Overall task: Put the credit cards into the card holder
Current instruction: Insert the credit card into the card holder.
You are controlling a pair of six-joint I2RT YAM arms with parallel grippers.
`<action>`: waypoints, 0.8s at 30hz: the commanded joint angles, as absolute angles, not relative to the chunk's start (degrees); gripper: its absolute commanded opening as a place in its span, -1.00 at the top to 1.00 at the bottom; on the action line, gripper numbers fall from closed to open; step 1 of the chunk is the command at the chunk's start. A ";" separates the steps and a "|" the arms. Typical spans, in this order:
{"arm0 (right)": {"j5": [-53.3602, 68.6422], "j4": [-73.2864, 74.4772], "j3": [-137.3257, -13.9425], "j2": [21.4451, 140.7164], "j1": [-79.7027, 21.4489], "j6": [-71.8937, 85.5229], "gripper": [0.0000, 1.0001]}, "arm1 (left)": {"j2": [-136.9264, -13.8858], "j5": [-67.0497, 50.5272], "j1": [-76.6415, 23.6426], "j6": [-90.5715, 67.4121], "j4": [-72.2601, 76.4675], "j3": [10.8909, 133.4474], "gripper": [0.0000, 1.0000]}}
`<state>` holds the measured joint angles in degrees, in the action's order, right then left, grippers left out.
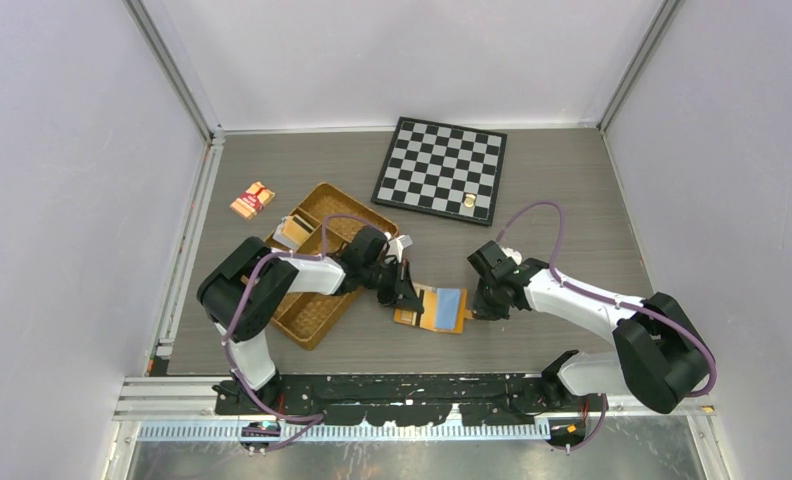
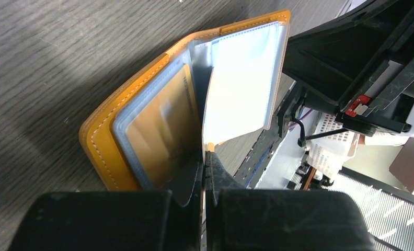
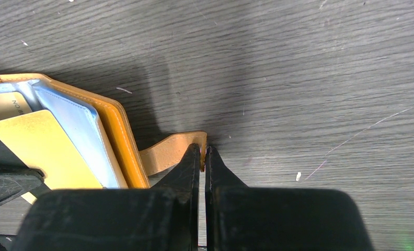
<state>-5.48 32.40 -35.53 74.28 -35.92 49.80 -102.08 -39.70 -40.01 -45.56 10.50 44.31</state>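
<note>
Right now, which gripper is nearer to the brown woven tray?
Left. The left gripper is just beside the brown woven tray, at the card holder's near edge; the right gripper is past the holder, pinching its strap.

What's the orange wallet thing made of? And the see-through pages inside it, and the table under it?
The card holder looks like orange leather or fake leather: smooth, with pale stitching along its edge. Its see-through pages look like thin glossy plastic that bends. The table looks like grey wood or a wood-print board; streaky grain shows.
</note>
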 commanded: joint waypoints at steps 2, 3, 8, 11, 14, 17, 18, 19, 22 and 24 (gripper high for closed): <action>-6.57 32.35 -36.57 74.94 -35.89 49.53 0.99 | -103.83 -38.44 -39.87 -46.03 14.06 45.09 1.00; -6.38 32.08 -36.41 74.89 -35.94 49.49 0.99 | -103.99 -38.59 -39.84 -46.38 14.52 45.04 1.00; -5.83 31.45 -36.40 75.42 -35.91 49.57 0.99 | -104.32 -38.85 -40.12 -47.14 15.56 45.00 1.00; -5.80 31.48 -36.38 75.56 -35.94 49.79 0.99 | -104.33 -38.61 -40.20 -47.37 15.82 45.16 1.00; -6.14 32.51 -36.68 73.06 -35.94 50.30 0.90 | -103.78 -37.01 -40.19 -47.29 14.76 44.78 1.00; -6.43 34.23 -37.04 69.14 -35.92 50.77 0.64 | -103.68 -35.63 -40.17 -47.22 13.63 44.48 1.00; -6.23 34.80 -37.15 67.79 -35.89 50.99 0.57 | -103.83 -35.53 -40.17 -47.12 13.36 44.43 1.00; -5.88 35.14 -37.04 65.73 -35.92 51.19 0.51 | -103.96 -35.51 -40.17 -47.16 13.28 44.35 1.00; -3.92 34.76 -36.09 61.09 -35.92 52.04 0.33 | -103.70 -35.14 -40.17 -47.08 12.92 44.05 1.00; -2.10 33.16 -34.81 57.68 -35.92 52.11 0.20 | -103.35 -34.76 -40.21 -46.73 12.32 44.03 1.00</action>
<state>-4.47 34.61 -35.55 63.31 -35.88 50.96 -103.53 -39.24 -40.07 -47.81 13.67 44.34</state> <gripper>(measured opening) 0.352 0.010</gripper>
